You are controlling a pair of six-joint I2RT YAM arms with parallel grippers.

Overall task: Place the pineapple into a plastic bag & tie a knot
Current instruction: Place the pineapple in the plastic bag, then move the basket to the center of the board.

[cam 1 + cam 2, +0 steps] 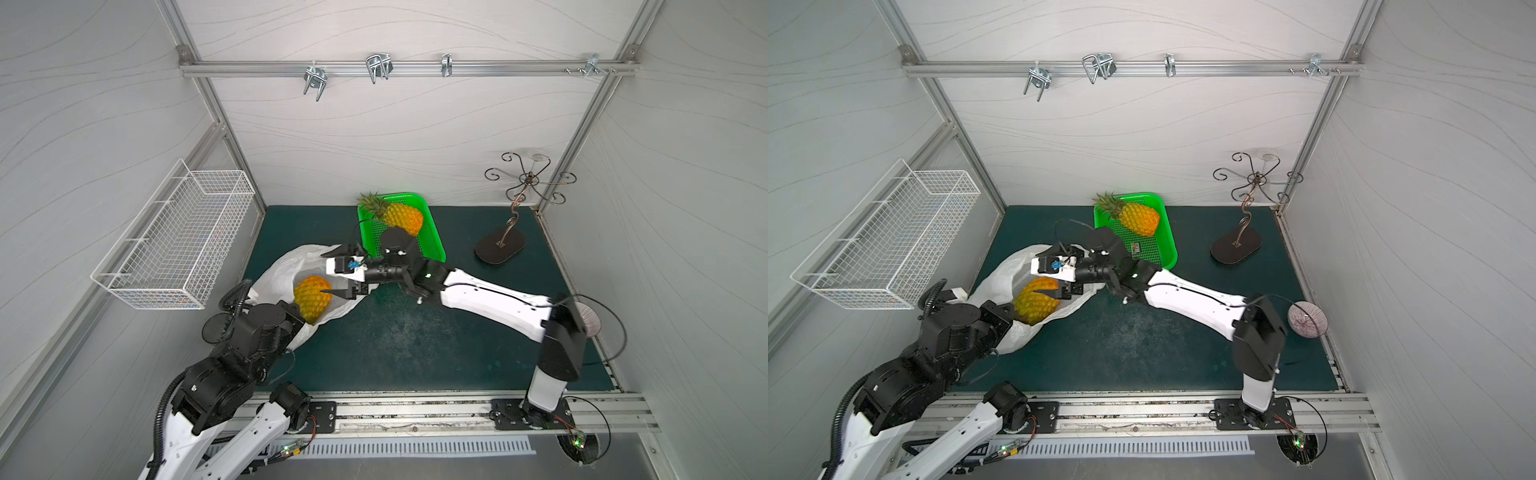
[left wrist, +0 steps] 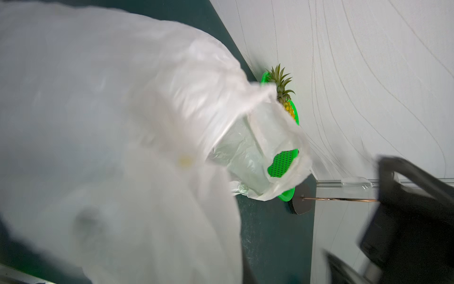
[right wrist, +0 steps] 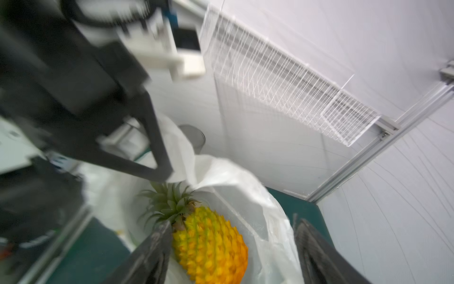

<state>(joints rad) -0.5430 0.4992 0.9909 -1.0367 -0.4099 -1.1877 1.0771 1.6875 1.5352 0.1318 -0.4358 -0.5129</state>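
Pineapple (image 1: 311, 300) lies inside bag (image 1: 277, 270), crown inward. Right gripper (image 3: 233, 223) jaws spread wide astride it. Left gripper (image 3: 167, 169) pinches bag rim. Recommend: withdraw right straight back, no snagging; left hold rim firm.

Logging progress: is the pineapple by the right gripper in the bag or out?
In. The pineapple lies inside the plastic bag, white film around it on both sides; the mouth is open.

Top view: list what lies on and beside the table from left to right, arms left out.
White wire basket → plastic bag with a pineapple inside → green perforated tray holding a second pineapple → curly metal hook stand → patterned bowl.
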